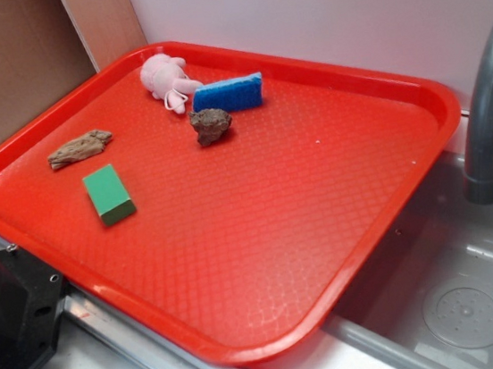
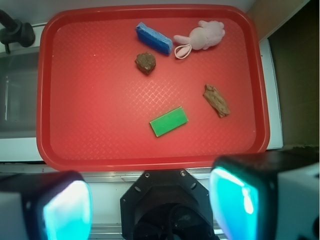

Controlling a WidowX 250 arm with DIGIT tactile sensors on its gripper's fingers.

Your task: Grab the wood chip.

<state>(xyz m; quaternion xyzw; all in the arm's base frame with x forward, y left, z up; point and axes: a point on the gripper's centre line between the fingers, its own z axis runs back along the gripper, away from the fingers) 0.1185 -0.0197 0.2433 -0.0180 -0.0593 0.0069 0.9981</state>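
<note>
Wood chip [image 2: 216,100] flat on the red tray [image 2: 100,150], near its edge, just beside the green block [image 2: 169,121], apart from the dark rock [image 2: 145,63]. Gripper [image 2: 150,205] high above the tray's near rim, fingers [image 2: 67,207] spread wide, nothing between them. Approach step, grasp not yet begun. Next: travel over the chip, turn to straddle its narrow width, descend. Fingertips cut off in wrist view; gripper absent from exterior view.

Red tray [image 1: 376,69] holds wood chip [image 1: 79,149], green block [image 1: 108,194], rock [image 1: 210,125], blue sponge [image 1: 228,94] (prob.); pink plush toy [image 1: 166,79].
</note>
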